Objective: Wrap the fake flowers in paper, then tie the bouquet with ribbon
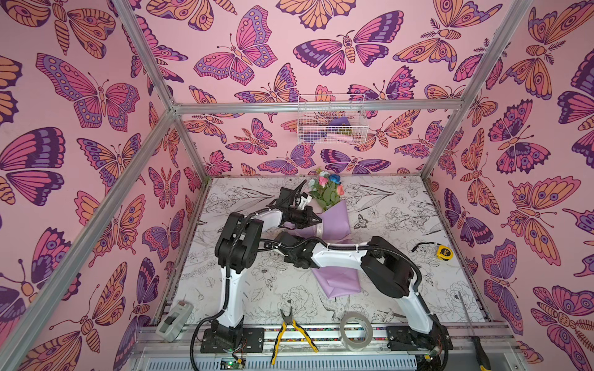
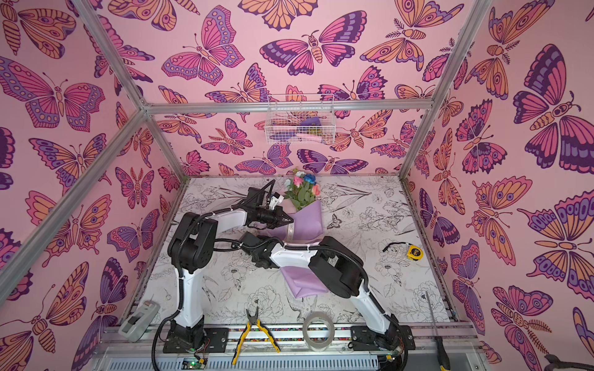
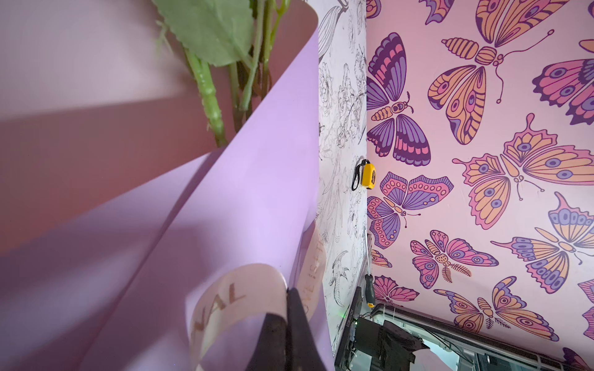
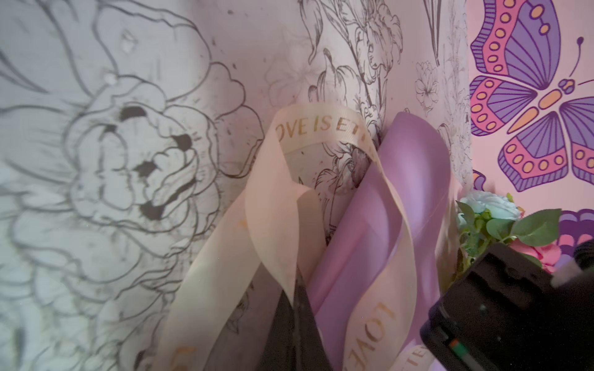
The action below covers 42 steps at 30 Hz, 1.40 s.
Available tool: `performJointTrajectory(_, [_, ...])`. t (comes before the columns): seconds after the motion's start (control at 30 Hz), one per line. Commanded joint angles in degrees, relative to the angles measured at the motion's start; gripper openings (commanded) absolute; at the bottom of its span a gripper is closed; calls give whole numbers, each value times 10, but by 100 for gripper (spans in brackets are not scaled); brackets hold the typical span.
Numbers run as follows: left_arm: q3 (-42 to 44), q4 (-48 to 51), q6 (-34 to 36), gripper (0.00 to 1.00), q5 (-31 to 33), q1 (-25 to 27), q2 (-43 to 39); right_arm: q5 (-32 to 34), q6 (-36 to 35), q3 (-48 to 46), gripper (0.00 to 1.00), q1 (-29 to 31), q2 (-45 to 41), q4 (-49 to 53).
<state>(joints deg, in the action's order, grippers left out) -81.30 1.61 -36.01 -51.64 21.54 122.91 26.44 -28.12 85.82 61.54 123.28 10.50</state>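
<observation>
Bouquet point(image 1: 337, 218) is lying flat left of the tape measure point(image 1: 444, 252), lilac cone, pink inside. Fake flowers point(image 1: 326, 189) are poking out its far end. Cream ribbon point(image 4: 321, 128) is looping loosely round mid-cone.

Soft even light — blurred wrist foregrounds

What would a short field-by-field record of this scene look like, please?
bouquet: lilac paper cone lying on the table, fake flowers at its far end
ribbon: cream, printed, passing around the cone
left tool: shut on the ribbon
right tool: shut on the ribbon
near edge: pliers, tape roll, screwdriver
right of bouquet: yellow tape measure
</observation>
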Motion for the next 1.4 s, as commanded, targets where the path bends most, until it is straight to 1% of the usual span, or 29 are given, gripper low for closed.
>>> performJointTrajectory(0.0, [2,5,14,0,-15,-1,-3,-72,32,-23,0,7,-72,-5])
performJointTrajectory(0.43, [4,6,16,0,-13,-1,-13,-172,151,-121,0,24,-209,-15])
performJointTrajectory(0.57, [11,6,16,0,-11,-1,-25,-173,208,-171,0,24,-288,-34])
performJointTrajectory(0.63, [17,5,18,0,-9,-1,-38,-162,236,-198,0,24,-327,-36])
performJointTrajectory(0.73, [33,5,20,0,-1,-1,-69,-134,274,-248,0,24,-411,-36])
performJointTrajectory(0.9, [82,3,17,0,29,1,-145,-82,324,-322,0,21,-529,-9])
performJointTrajectory(1.1, [186,0,3,0,93,11,-275,-46,400,-372,0,-6,-619,60])
performJointTrajectory(1.23, [273,-1,-14,0,130,29,-370,-62,453,-392,0,-39,-655,97])
performJointTrajectory(1.37, [359,0,-43,0,174,53,-472,-115,516,-404,0,-91,-661,123])
